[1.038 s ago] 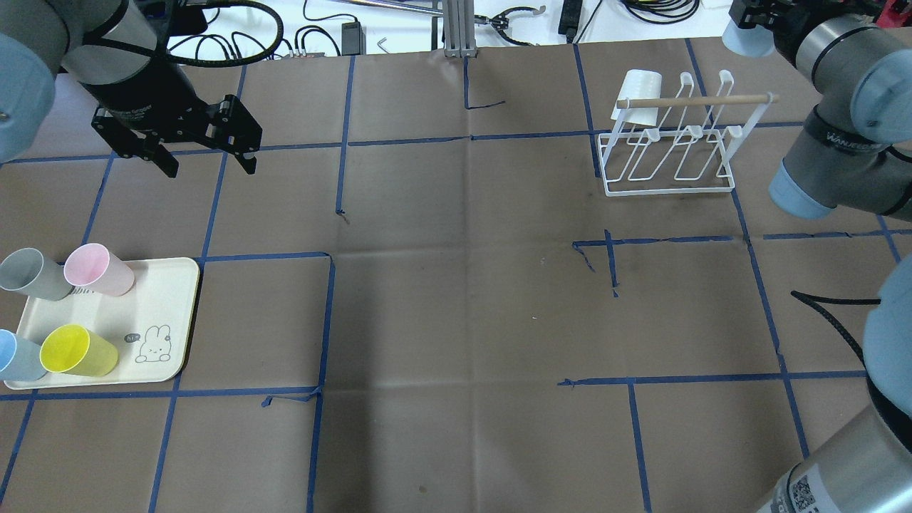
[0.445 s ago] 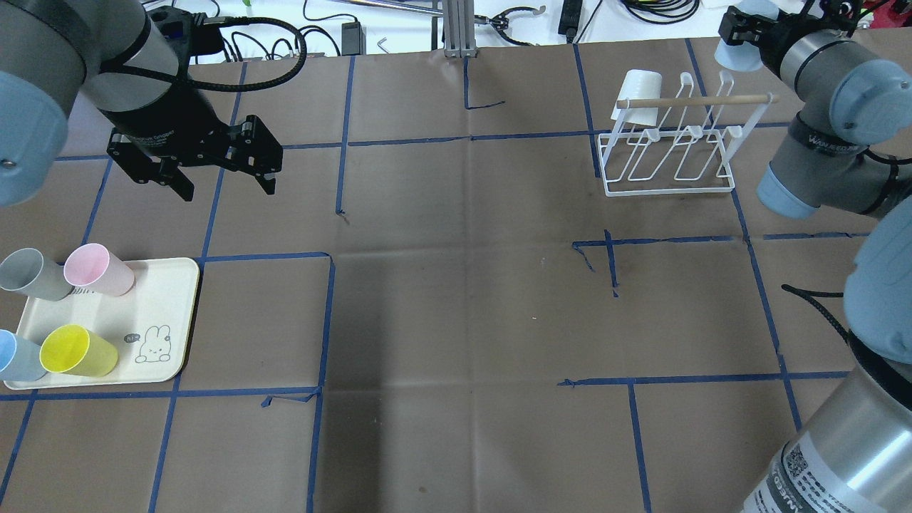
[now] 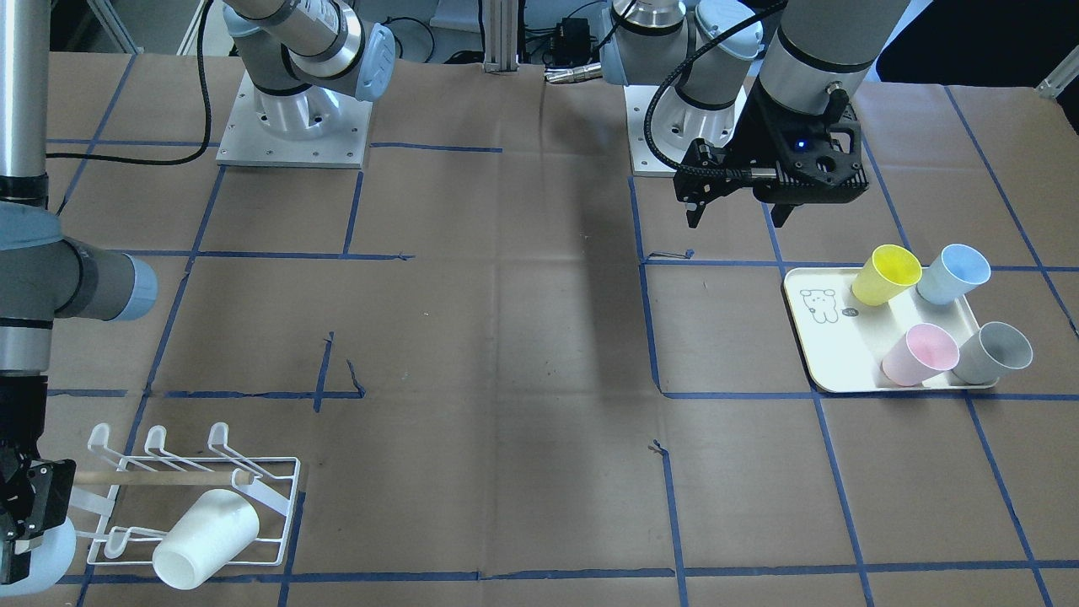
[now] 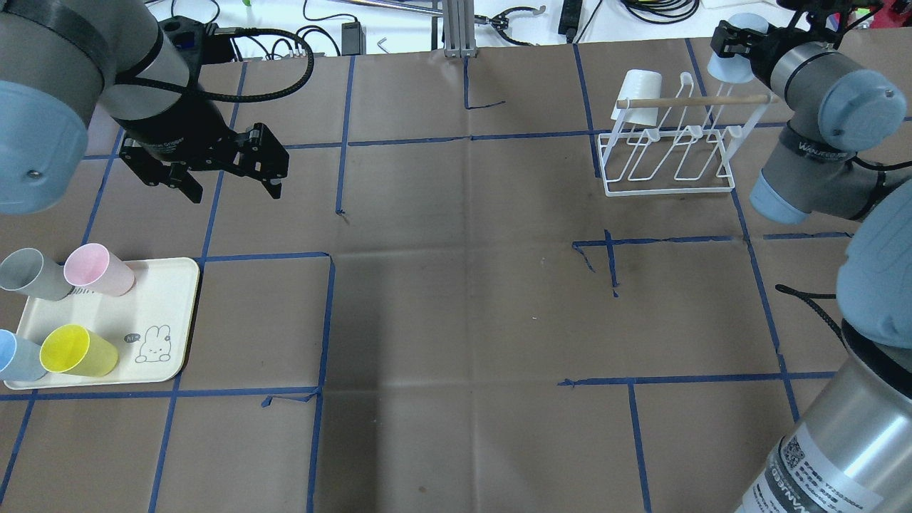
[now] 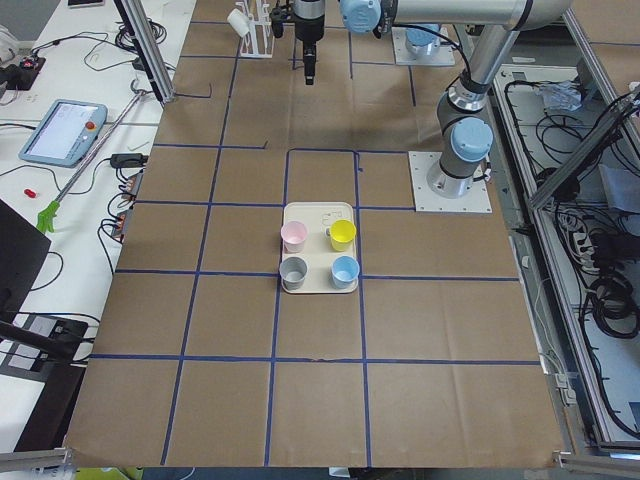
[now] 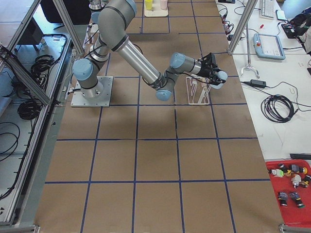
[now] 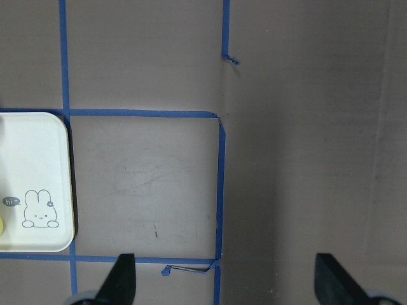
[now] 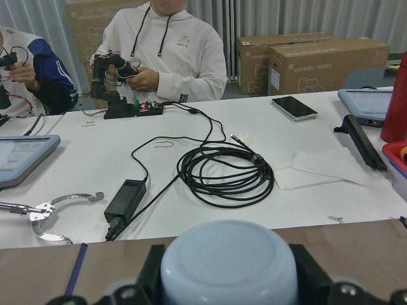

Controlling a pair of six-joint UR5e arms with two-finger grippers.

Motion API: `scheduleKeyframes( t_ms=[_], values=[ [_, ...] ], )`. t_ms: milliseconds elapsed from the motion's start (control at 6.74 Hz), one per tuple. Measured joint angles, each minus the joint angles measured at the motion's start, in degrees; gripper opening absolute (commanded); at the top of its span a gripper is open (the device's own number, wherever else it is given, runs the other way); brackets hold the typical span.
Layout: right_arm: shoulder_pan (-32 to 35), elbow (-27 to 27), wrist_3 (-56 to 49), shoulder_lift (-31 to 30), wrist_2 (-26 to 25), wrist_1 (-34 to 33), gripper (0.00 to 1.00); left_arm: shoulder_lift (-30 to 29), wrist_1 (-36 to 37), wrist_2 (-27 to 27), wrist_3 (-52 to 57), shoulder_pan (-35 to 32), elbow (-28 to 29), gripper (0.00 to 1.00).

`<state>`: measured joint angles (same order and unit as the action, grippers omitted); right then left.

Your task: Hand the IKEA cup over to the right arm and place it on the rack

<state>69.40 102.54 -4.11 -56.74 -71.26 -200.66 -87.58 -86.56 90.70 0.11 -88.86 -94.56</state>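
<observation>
My right gripper [image 4: 725, 44] is shut on a pale-blue cup [image 4: 728, 63], held on its side just beyond the far right end of the white wire rack [image 4: 670, 153]. The cup's base fills the bottom of the right wrist view [image 8: 229, 267]. In the front view this gripper [image 3: 24, 527] and the cup [image 3: 46, 546] are at the rack's [image 3: 202, 476] left end. A white cup [image 4: 639, 91] sits on the rack's left peg. My left gripper [image 4: 235, 189] is open and empty, above the table beyond the tray; its fingers [image 7: 121, 283] frame bare paper.
A cream tray [image 4: 153, 306] at the near left holds grey [image 4: 28, 274], pink [image 4: 98, 269], yellow [image 4: 77, 350] and blue [image 4: 14, 356] cups. Cables and tools lie beyond the table's far edge [image 4: 499, 21]. People sit at a bench there [image 8: 165, 51].
The right gripper has lowered the pale-blue cup beside the rack's right end. The left arm has moved right and toward the robot, still open and empty.
</observation>
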Motion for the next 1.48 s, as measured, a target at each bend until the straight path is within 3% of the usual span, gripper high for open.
scheduleKeyframes(
  t_ms=[148, 1038, 1483],
  values=[
    [0.0, 0.7, 0.0, 0.0, 0.0, 0.0, 0.99, 0.0, 0.5, 0.1, 0.2, 0.0, -0.2, 0.99],
    [0.2, 0.5, 0.5, -3.5, 0.0, 1.8, 1.00, 0.0, 0.7, 0.4, 0.2, 0.1, -0.4, 0.99],
    [0.6, 0.3, 0.8, -11.7, 0.4, 15.6, 1.00, 0.0, 0.7, 0.4, 0.2, 0.1, -0.4, 0.99]
  ],
)
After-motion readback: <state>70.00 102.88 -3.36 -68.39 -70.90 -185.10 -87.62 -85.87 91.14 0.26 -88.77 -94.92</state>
